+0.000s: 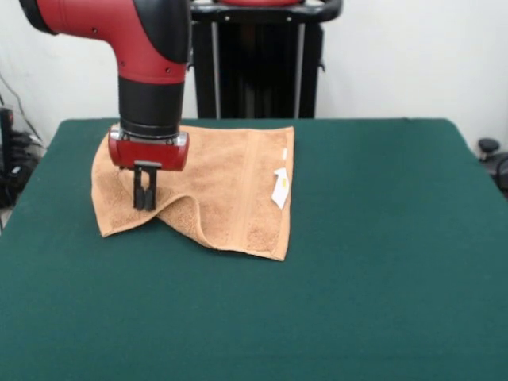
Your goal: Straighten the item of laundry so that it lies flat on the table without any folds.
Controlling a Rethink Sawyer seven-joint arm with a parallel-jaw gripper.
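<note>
The orange-tan towel [222, 182] lies on the dark green table [357, 278], at the far left of its middle. Its right part lies flat, with a woven band and a white care tag [279, 188] at the right edge. Its near edge is rumpled: a raised fold [190, 218] runs from the gripper toward the near right corner. My gripper [144, 202] comes straight down onto the towel's left part. Its fingers [140, 190] stand close together, with their tips in the cloth, pinching it.
The black pedestal [254, 71] stands behind the table's far edge. The red arm [135, 40] comes in from the upper left. Dark gear [12, 159] sits off the table's left side, and a small dark object [488, 147] off its right.
</note>
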